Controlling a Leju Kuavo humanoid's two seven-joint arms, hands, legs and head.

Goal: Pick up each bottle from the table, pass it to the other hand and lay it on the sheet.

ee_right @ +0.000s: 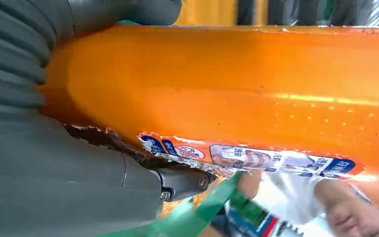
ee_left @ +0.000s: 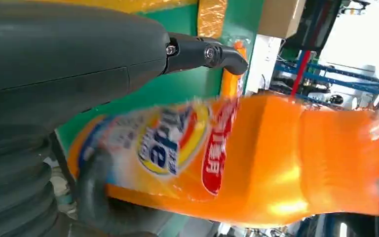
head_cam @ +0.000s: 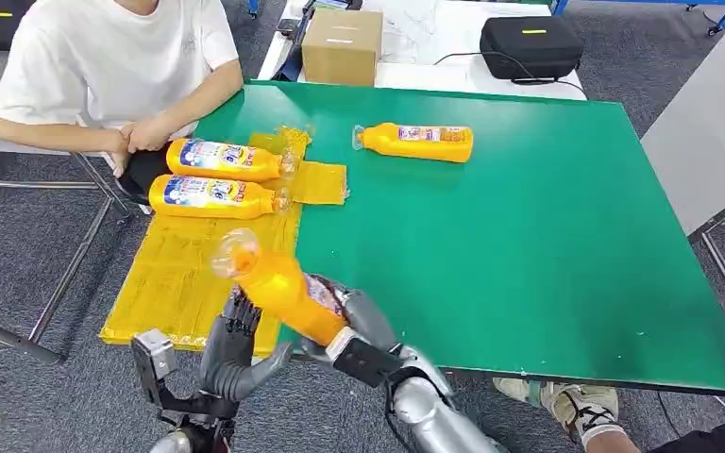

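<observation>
A green counter point(head_cam: 529, 236) carries a yellow sheet point(head_cam: 189, 274) along its left side. The right hand point(head_cam: 359, 321) grips an orange bottle point(head_cam: 278, 288) by its base, long axis tilted up and leftward, cap toward the sheet. The left hand point(head_cam: 231, 344), fingers spread and empty, waits just beside the bottle's body, the nearer receiver. Two bottles point(head_cam: 217, 179) lie on the sheet; another bottle point(head_cam: 415, 142) lies on the counter farther off.

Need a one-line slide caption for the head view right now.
Right hand grips an orange bottle beside the left hand; two bottles lie on the yellow sheet.

held bottle point(head_cam: 278, 288) cap blurred, left hand point(head_cam: 231, 349) grip unclear
</observation>
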